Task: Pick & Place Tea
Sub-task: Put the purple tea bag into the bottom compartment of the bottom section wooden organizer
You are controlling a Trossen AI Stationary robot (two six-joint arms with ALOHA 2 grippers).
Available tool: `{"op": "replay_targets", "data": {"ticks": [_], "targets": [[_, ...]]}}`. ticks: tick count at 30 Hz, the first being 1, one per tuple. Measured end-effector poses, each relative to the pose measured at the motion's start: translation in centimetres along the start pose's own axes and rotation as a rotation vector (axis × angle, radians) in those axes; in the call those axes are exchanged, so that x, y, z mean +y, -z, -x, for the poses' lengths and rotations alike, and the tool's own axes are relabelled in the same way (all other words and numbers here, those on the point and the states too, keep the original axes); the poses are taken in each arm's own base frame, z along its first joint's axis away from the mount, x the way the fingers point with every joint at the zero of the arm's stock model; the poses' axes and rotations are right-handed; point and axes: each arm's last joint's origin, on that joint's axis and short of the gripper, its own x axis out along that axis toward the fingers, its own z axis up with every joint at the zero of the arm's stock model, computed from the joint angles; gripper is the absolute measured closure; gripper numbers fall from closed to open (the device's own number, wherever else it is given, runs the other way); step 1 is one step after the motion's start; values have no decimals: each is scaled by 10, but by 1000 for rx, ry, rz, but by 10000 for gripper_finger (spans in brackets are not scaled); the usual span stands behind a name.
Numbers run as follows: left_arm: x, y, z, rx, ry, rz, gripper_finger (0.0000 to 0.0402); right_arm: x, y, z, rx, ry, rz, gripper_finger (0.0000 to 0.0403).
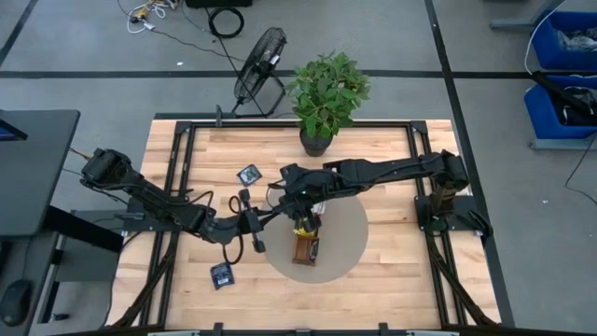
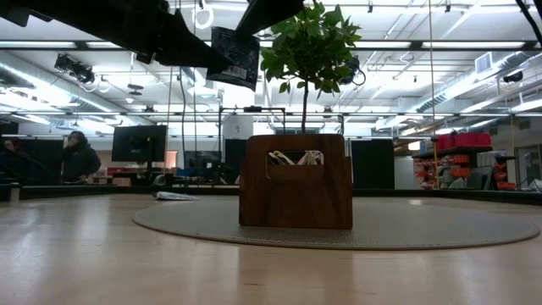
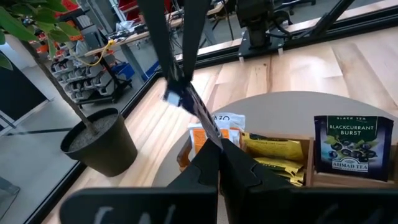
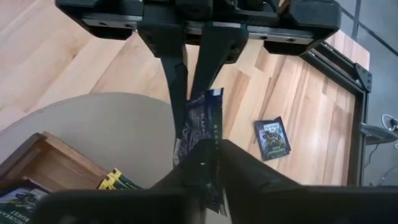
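Observation:
A dark navy tea sachet (image 2: pixel 233 55) is held in the air between both grippers, to the left of and above the brown wooden tray (image 2: pixel 295 182). My left gripper (image 3: pixel 224 163) is shut on one end and my right gripper (image 4: pixel 214 163) is shut on the other end. In the high view they meet at the left edge of the round mat (image 1: pixel 350 245). The tray (image 1: pixel 306 248) stands on the mat and holds orange (image 3: pixel 199 138), yellow (image 3: pixel 273 149) and navy (image 3: pixel 352 149) sachets standing on edge. My left gripper pinches the navy sachet's end (image 3: pixel 216 138) between its two fingers; the sachet shows edge-on and runs away from them, lifted clear. My right gripper pinches the opposite end (image 4: pixel 205 134) between its two fingers, facing the left gripper; the sachet spans the gap between the grippers.
Two more navy sachets lie flat on the table: one (image 1: pixel 249 174) left of the plant pot, also in the right wrist view (image 4: pixel 272 138), and one (image 1: pixel 221 274) near the near edge. A potted plant (image 1: pixel 322 98) stands at the far edge. A person (image 2: pixel 80 157) is in the room beyond the table.

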Motion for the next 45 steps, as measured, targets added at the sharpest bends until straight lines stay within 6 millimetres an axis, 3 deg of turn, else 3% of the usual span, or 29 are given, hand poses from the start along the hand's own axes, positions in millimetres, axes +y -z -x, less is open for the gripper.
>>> {"op": "replay_targets", "data": {"ticks": [3,6,14,22,29,35,45], "targets": [[0,0,0,-1,0,11,398,0,0,-1,3,-1,24,395],[0,0,0,0,2,37,385,1,0,-1,10,9,33,397],[-3,0,1,1,70,106,307,7,-1,1,36,18,71,401],[-15,8,16,-12,150,144,236,30,-7,3,66,-22,95,402],[-13,11,47,-200,317,208,230,57,-17,6,51,-26,152,403],[0,21,69,-295,487,261,234,83,-16,2,51,15,204,403],[18,29,78,-361,521,354,234,139,15,-11,69,-15,459,403]]}}
